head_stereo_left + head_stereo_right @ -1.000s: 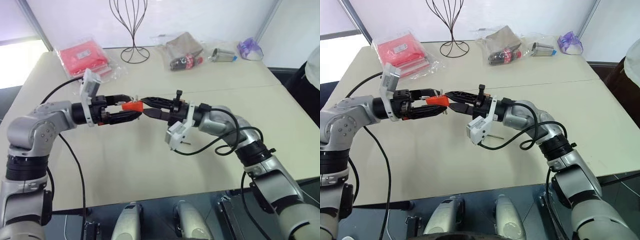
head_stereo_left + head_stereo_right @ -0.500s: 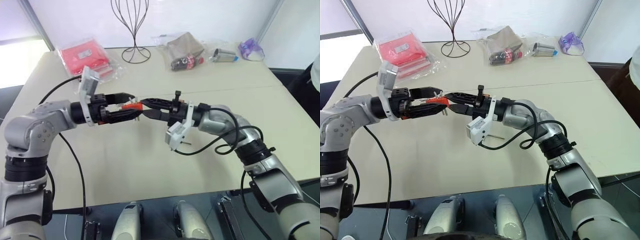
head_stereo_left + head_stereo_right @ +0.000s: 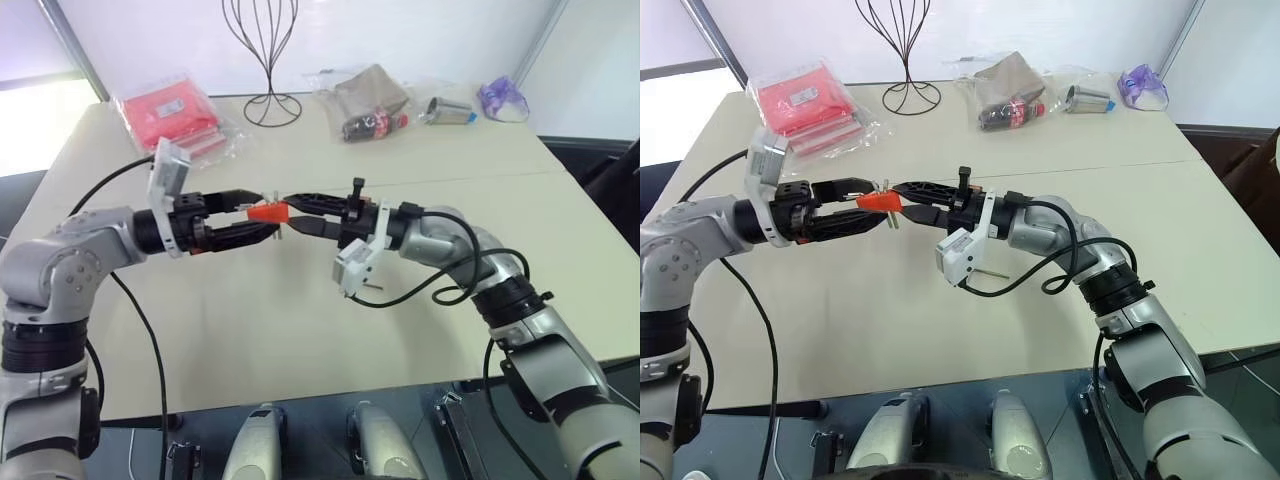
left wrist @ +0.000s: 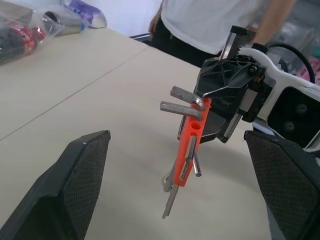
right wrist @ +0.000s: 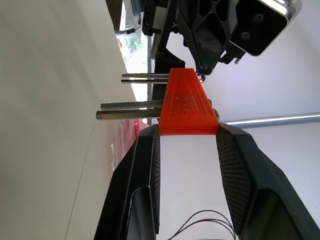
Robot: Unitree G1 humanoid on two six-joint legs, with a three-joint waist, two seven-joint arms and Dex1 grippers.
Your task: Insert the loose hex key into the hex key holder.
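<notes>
I am holding the small orange-red plastic hex key holder [image 3: 266, 211] up in the air over the pale bench [image 3: 300, 330]. My right gripper [image 3: 288, 213] is clamping on its thick end. My left gripper [image 3: 262, 212] is facing it, with its fingers wide apart on either side of the holder and not touching it. Short grey metal keys [image 4: 182, 92] are sticking out of the block, and one thin one is hanging loosely near the bottom. I cannot tell which of these is the loose hex key, or whether it is fully in. I think I am working on the putting-in step. Next I would need to keep the holder still and push any loose rod gently, straight into its hole.
</notes>
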